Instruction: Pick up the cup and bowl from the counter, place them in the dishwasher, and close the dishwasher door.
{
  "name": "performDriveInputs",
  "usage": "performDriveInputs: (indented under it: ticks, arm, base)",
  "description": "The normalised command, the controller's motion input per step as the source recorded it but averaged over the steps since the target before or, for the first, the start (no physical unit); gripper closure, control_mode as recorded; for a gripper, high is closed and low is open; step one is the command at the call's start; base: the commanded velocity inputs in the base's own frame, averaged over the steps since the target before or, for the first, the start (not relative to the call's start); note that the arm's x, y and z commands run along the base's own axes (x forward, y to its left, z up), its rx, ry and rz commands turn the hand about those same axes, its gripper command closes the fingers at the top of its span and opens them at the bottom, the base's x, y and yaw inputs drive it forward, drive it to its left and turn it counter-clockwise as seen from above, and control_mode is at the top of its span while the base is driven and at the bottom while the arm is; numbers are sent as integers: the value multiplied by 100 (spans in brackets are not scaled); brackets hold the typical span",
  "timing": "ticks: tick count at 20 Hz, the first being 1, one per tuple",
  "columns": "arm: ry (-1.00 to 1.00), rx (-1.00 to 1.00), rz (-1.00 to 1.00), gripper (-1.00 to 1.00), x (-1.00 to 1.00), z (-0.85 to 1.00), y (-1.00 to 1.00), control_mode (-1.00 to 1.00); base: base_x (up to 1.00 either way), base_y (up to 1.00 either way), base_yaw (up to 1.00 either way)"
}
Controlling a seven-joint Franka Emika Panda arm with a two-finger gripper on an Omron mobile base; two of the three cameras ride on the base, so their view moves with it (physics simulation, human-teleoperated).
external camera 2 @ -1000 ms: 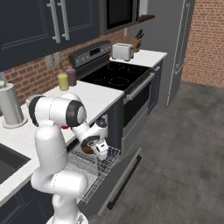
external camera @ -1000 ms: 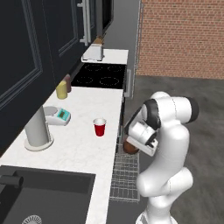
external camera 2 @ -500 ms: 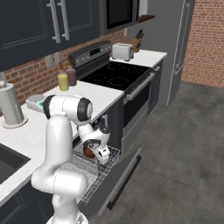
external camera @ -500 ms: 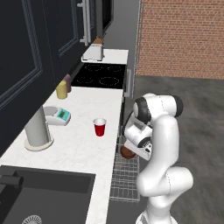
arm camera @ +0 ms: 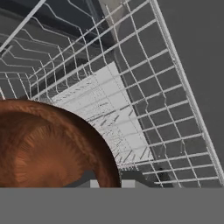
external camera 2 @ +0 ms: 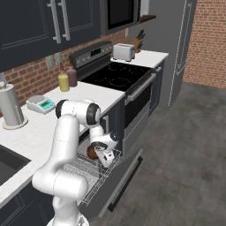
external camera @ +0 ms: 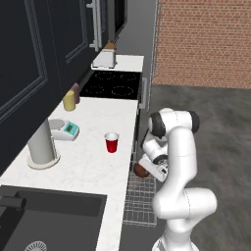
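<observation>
Over the last second I have lowered the arm: in the left base view the gripper (external camera: pixel 148 170) has dipped slightly beside the counter (external camera: pixel 93 162) edge, still just above the pulled-out rack (external camera: pixel 139 203), lower centre of the frame. It stays clamped on the bowl (external camera: pixel 141 170), whose brown inside occupies the lower left of the hand view (arm camera: pixel 43 148), with rack wires behind it. I judge the bowl is about to be set down in the dishwasher (external camera 2: pixel 95 174); release has not happened.

The cup (external camera: pixel 112 142) stands upright on the counter, centre left of the left base view, untouched. The dishwasher door (external camera 2: pixel 121 181) hangs open at lower centre of the right base view.

Hard to make out: the fingertips sit behind the bowl's rim at the bottom of the hand view, and I cannot tell whether the bowl already touches the wires.
</observation>
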Motion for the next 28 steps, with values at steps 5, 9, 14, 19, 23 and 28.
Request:
performDriveInputs:
  ticks: [5,9,14,19,23,28]
  arm:
    - [0,3,0,100,38,-42,2,-100]
    - [0,0,0,100,45,-55,2,-100]
    - [0,0,0,100,35,-59,0,-100]
    - [0,-4,0,100,32,-66,4,-100]
    - [0,-7,0,100,22,-69,4,-100]
    - [2,-13,0,100,-1,-91,-24,-100]
  base:
    - [0,0,0]
    - [0,0,0]
    - [0,0,0]
    - [0,0,0]
    - [0,0,0]
    - [0,0,0]
